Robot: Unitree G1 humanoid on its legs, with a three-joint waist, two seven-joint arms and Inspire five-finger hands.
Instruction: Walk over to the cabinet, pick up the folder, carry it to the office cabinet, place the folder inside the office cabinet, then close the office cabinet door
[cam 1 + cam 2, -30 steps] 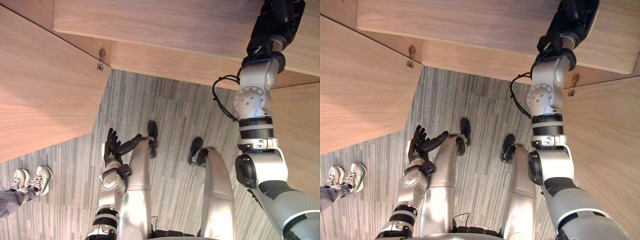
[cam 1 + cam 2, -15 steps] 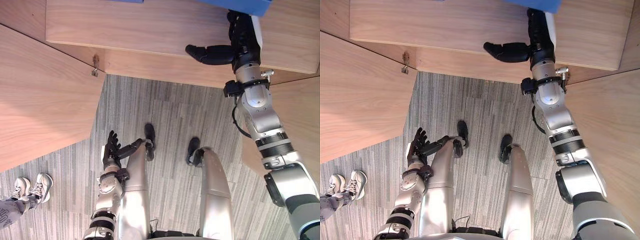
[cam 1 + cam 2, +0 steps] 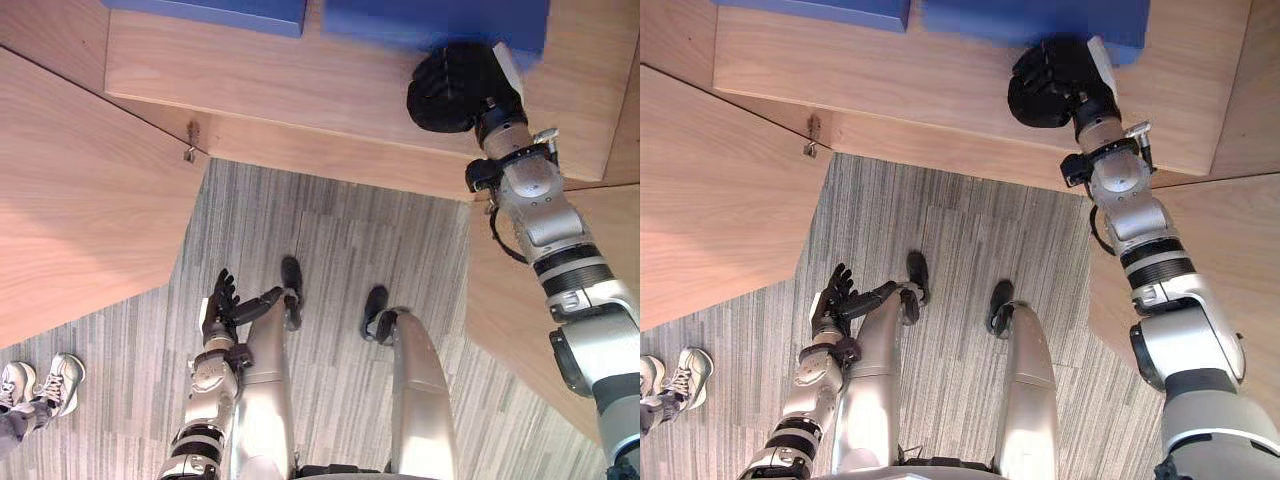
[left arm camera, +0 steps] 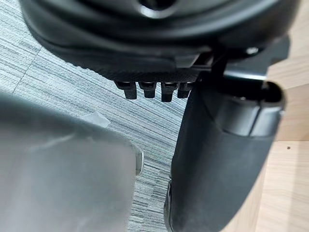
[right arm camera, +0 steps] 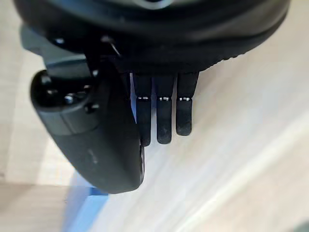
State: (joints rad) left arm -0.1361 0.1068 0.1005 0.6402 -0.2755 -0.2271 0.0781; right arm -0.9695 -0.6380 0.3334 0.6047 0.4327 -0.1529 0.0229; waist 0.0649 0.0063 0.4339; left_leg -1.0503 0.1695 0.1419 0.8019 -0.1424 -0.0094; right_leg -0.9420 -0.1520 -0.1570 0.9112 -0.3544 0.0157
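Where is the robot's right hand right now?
Upper right of the left eye view: the right hand is over the wooden shelf, at the near edge of the right blue folder.

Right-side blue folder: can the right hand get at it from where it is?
Probably yes. The right hand is at the near edge of the right-side folder on the cabinet top, fingers partly closed, with nothing between them. Whether it already touches is unclear.

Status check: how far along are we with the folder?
Looks done: blue flat folder lies on the light wooden cabinet shelf. In hand: nothing; right hand rests partly closed at its edge, left hand idle. Left: withdraw, close the open wooden door.
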